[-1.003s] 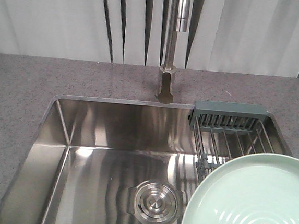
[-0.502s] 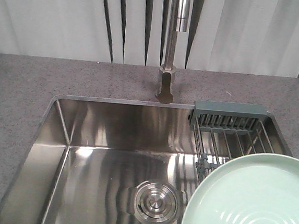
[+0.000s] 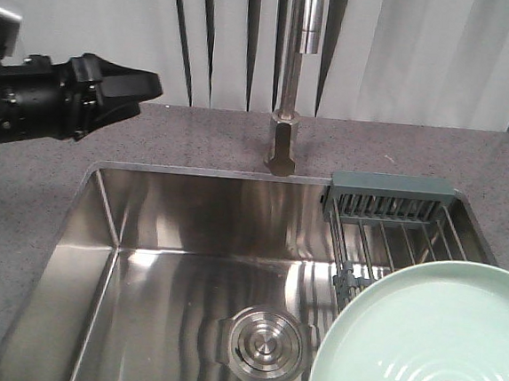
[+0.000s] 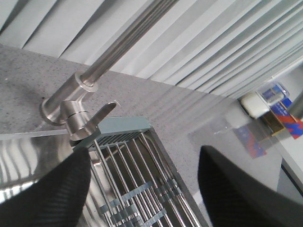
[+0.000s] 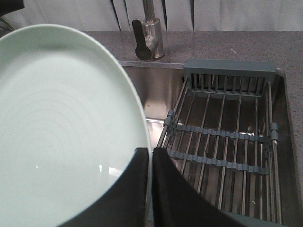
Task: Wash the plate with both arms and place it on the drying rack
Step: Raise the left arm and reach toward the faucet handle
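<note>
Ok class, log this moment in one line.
right end effector: shut on plate | left end effector: open, facing faucet | plate: beside drying rack

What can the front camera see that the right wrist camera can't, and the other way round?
Only the front view shows the round drain and the left wall of the sink. Only the right wrist view shows the right gripper clamped on the rim of the plate. Both show that plate, the drying rack and the faucet.
</note>
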You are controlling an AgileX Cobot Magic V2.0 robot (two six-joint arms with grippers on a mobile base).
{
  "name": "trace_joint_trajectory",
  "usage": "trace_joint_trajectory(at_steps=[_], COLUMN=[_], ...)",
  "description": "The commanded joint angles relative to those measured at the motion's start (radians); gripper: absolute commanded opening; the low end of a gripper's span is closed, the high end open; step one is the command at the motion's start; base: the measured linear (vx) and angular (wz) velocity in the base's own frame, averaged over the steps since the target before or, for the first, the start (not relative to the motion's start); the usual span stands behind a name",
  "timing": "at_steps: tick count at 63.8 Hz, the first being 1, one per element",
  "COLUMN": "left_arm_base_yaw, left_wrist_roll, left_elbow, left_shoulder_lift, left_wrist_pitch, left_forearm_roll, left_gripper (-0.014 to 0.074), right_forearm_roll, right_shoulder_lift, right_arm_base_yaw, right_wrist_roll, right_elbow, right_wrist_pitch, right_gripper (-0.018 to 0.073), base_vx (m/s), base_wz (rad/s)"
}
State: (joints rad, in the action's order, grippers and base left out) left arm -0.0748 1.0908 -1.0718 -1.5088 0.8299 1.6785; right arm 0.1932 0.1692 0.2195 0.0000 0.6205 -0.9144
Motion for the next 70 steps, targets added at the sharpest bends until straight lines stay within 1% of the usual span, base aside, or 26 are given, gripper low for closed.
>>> trace_joint_trajectory(at_steps=[1, 19, 34, 38, 44, 54, 61, 70], left_arm_base_yaw=[-0.051, -0.192, -0.257, -0.271, -0.281, -0.293, -0.293, -0.296], left_wrist_roll=[0.017, 0.017, 0.006, 0.001, -0.047, -0.071, -0.096, -0.100], left_elbow=[-0.112, -0.403, -0.591, -0.633, -0.687, -0.756, -0.783, -0.790], left_shoulder_lift=[-0.052, -0.305, -0.460, -0.492, -0.540, -0.592, -0.617, -0.644], left_wrist_pitch=[0.028, -0.059, -0.069, -0.081, -0.089, -0.111, -0.114, -0.102], left_forearm_roll=[0.090, 0.090, 0.090, 0.092, 0.092, 0.091, 0.091, 0.092], left_gripper=[0.0532, 0.0533, 0.0533, 0.0533, 0.0533, 0.0533, 0.0533, 0.0533], right_forearm_roll=[0.002, 0.002, 0.002, 0.002, 0.002, 0.002, 0.002, 0.002], right_shoulder_lift=[0.016, 0.016, 0.016, 0.016, 0.016, 0.016, 0.016, 0.016], right_arm_base_yaw=[-0.003, -0.003, -0.003, -0.003, -0.003, -0.003, -0.003, -0.003], right_wrist_roll=[0.000, 0.000, 0.000, 0.000, 0.000, 0.000, 0.000, 0.000], right_elbow=[0.025, 0.025, 0.025, 0.025, 0.025, 0.025, 0.025, 0.025], right_wrist_pitch=[0.082, 0.082, 0.082, 0.082, 0.082, 0.082, 0.082, 0.082], right_gripper=[-0.0001, -0.0001, -0.0001, -0.0001, -0.0001, -0.0001, -0.0001, -0.0001], base_vx=[0.00, 0.00, 0.00, 0.00, 0.00, 0.00, 0.00, 0.00], base_wz=[0.00, 0.00, 0.00, 0.00, 0.00, 0.00, 0.00, 0.00])
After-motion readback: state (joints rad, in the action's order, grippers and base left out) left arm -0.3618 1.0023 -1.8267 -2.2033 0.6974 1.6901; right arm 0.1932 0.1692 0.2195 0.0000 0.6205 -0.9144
